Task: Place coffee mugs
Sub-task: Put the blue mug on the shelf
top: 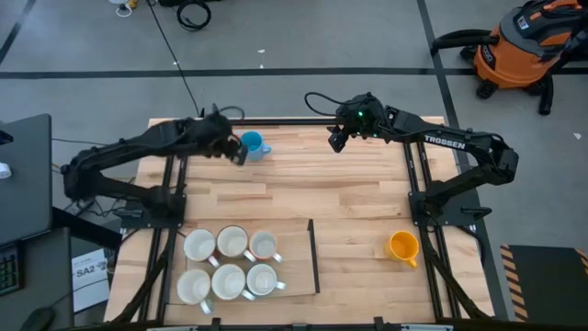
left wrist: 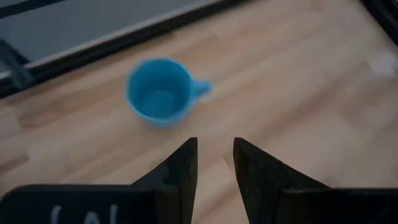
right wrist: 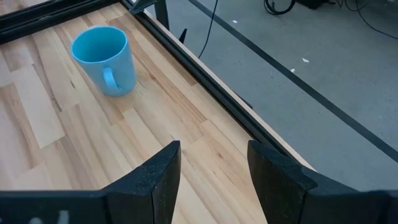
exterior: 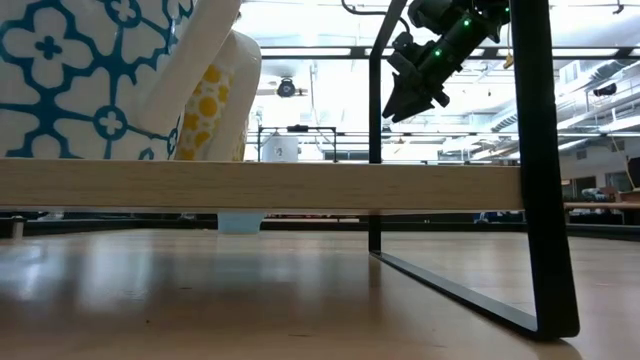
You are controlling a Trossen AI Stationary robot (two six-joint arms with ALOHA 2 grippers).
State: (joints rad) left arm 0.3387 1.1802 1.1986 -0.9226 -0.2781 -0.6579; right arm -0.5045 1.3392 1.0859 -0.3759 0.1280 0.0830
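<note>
A blue mug stands upright on its base near the table's far edge, its handle toward the right. My left gripper hovers just left of it, fingers narrowly open; the left wrist view shows the mug ahead of the empty gripper. My right gripper is open, raised above the far edge to the mug's right, and sees the mug from there. An orange-yellow mug stands on the right near side. Several white mugs sit in a tray.
The wooden tray with its black frame fills the near left of the table. In the low view its wooden rail and black post block much of the scene, with patterned mugs close up. Bare wood lies mid-table.
</note>
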